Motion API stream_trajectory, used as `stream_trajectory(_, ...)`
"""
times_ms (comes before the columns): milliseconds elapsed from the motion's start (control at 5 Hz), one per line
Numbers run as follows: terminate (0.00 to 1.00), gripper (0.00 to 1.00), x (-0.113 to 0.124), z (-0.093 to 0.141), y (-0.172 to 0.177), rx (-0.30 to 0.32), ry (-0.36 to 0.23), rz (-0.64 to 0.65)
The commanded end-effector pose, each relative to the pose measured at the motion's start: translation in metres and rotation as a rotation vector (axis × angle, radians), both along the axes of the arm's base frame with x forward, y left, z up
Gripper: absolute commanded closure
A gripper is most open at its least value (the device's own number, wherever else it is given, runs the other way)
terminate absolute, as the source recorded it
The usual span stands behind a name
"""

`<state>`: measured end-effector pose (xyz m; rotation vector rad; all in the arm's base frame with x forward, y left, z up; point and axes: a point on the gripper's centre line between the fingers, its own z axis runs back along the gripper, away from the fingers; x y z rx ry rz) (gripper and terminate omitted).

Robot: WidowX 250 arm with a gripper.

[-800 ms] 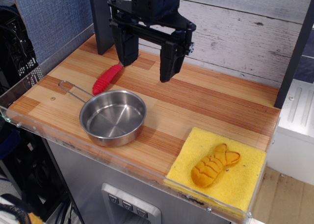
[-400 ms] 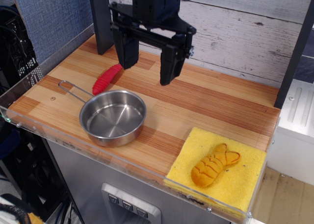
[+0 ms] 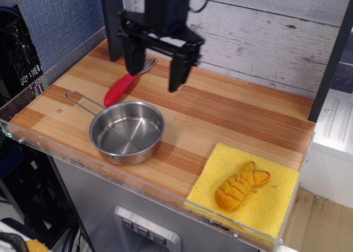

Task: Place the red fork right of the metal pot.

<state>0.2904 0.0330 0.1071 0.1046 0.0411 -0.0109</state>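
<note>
The red fork (image 3: 122, 86) lies flat on the wooden board behind the metal pot (image 3: 127, 132), its red ribbed handle toward the front left and its silver tines pointing back right. The pot sits near the front left, with its wire handle reaching left. My gripper (image 3: 154, 82) hangs open above the board, with nothing between its two dark fingers. Its left finger stands over the fork's neck, beside the tines. The right finger hovers well to the right of the fork. I cannot tell how high the fingertips are above the fork.
A yellow sponge cloth (image 3: 277, 201) lies at the front right with an orange ridged fish-shaped toy (image 3: 240, 186) on it. A dark post (image 3: 112, 26) stands at the back left. A clear plastic rim (image 3: 66, 153) edges the front of the board.
My gripper has moved left and a little back, still open. The fork's tines, hidden before behind the left finger, now show. The fork and pot have not moved.
</note>
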Motion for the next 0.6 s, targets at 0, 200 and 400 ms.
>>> stream_trajectory(0, 0.0, 0.0, 0.016, 0.006, 0.058, 0.061, -0.144, 0.024)
stream_trajectory(200, 0.0, 0.0, 0.011, 0.005, 0.071, 0.054, -0.181, 0.069)
stream_trajectory(400, 0.0, 0.0, 0.008, -0.006, 0.094, -0.002, -0.195, 0.138)
